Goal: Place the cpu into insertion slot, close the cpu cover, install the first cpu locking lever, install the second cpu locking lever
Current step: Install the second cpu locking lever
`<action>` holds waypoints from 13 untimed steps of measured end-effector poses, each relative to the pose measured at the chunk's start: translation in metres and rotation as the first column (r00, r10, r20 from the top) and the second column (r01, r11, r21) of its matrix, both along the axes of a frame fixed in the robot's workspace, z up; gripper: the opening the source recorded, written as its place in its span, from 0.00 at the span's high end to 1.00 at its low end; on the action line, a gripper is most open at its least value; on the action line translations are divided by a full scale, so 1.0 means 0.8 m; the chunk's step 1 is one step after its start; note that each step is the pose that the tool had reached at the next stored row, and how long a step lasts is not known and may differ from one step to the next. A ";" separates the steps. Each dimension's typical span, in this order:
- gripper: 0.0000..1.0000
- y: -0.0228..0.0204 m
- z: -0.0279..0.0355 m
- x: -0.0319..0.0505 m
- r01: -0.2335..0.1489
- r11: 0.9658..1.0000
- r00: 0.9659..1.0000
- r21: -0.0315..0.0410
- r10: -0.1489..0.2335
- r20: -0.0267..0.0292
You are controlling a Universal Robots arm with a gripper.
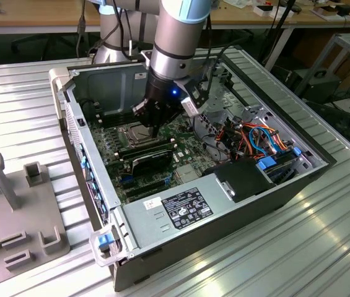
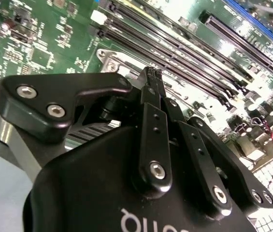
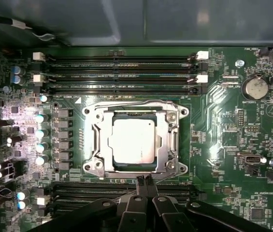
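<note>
Gripper [image 3: 145, 180], its two black fingers pressed shut against each other with nothing seen between them, points down into an open computer case [image 1: 109, 80] that rests on a ribbed metal desk [image 1: 323, 247]. Just ahead of its tips, almost touching them, is the insertion slot [image 3: 95, 166] on the green motherboard [image 3: 223, 145]. The cpu [image 3: 132, 142] lies flat inside it, silver top up. The cpu cover [image 3: 100, 140] appears folded down around it as a metal frame. A thin wire locking lever [image 3: 126, 102] runs along the side of the socket farthest from the gripper. The chip is probably light, stiff and fragile, best held by its edges. The lever looks slim and springy, best pushed near its free end.
</note>
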State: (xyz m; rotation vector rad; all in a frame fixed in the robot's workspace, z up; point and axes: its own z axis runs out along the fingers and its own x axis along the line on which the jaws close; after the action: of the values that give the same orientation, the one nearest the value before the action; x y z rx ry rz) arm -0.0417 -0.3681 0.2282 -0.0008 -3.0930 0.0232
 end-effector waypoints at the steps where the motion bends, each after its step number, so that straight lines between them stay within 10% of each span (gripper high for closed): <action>1: 0.89 0.0001 0.0000 -0.001 0.000 1.000 1.000 0.000 0.000 0.000; 10: 0.89 0.0000 0.0129 -0.006 0.001 1.000 1.000 0.000 -0.001 0.000; 13: 0.89 -0.0085 0.0157 -0.007 0.002 1.000 1.000 -0.001 -0.002 0.000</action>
State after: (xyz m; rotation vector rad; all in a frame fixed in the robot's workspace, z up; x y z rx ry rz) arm -0.0470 -0.3749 0.2408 -0.0039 -3.0930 0.0246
